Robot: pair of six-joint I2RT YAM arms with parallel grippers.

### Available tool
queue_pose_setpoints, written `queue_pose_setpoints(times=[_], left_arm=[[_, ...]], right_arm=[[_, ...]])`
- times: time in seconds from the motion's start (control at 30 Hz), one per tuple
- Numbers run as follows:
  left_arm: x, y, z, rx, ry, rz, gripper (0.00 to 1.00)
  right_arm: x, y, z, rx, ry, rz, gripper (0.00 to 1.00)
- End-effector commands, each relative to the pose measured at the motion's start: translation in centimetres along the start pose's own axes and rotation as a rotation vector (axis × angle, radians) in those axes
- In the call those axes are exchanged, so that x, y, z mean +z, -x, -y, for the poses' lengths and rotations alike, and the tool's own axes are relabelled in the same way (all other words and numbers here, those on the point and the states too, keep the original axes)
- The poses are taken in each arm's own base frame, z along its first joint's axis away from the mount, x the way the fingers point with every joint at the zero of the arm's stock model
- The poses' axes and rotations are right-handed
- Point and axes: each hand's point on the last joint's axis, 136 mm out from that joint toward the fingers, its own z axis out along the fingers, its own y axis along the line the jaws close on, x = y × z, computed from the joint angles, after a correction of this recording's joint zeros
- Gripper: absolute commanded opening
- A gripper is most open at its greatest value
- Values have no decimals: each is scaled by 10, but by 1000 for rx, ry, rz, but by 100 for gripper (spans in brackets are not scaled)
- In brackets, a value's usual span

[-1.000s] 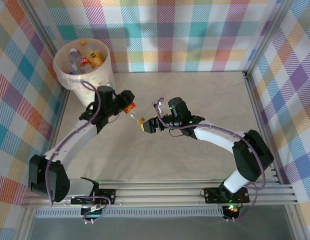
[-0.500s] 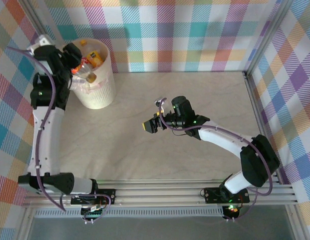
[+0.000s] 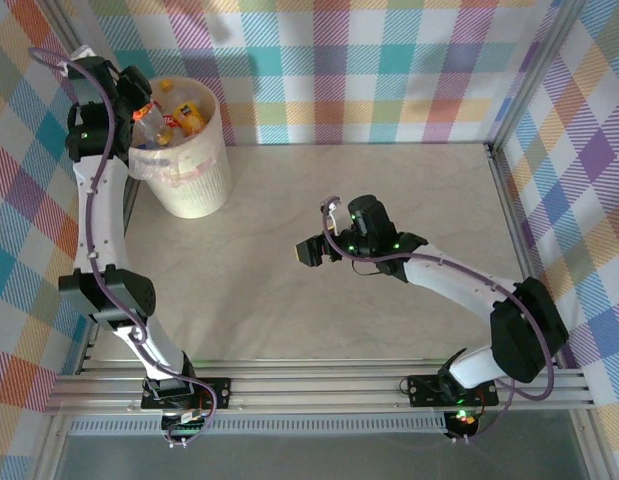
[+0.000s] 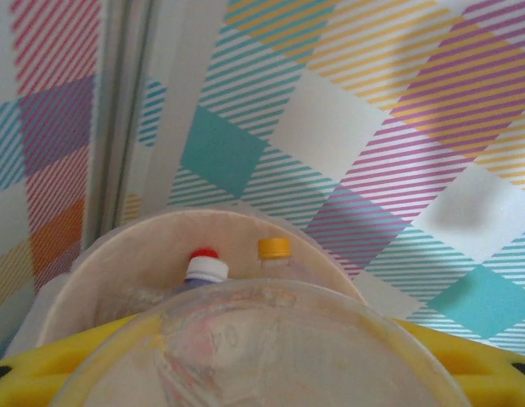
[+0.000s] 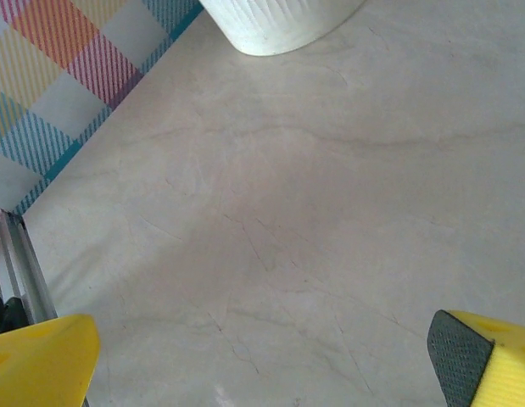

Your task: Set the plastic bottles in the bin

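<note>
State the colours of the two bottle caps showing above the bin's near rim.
One red cap and one yellow cap, clearest in the left wrist view.

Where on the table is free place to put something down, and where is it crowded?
The table is bare between the bin and the open right gripper, and across the far right side to the wall. Crowded: inside the bin, bottles under the left gripper and its held bottle.

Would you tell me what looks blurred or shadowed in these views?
Left wrist: the clear plastic bottle close to the lens is blurred; soft shadows fall on the checked wall. Right wrist: the pale marbled table is sharp, evenly lit.
</note>
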Motion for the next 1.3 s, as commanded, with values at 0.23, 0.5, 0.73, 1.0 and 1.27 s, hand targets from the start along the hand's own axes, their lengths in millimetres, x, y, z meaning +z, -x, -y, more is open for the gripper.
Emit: queue_pose_setpoints(times=[0.23, 0.5, 0.73, 1.0, 1.27], left_arm=[[46, -18, 15, 94, -115, -56, 54], [77, -45, 6, 65, -92, -177, 73], [74, -19, 3, -29, -40, -107, 91], [45, -10, 13, -61, -72, -128, 100], [-16, -10, 25, -120, -181, -55, 100]], right_arm=[[-10, -6, 11, 51, -64, -11, 100], [-12, -3, 10, 64, -67, -4, 100], [-19, -1, 14, 65, -103, 22, 100], [-22, 1, 24, 78, -159, 40, 100], [-54, 24, 45, 8, -330, 187, 100]])
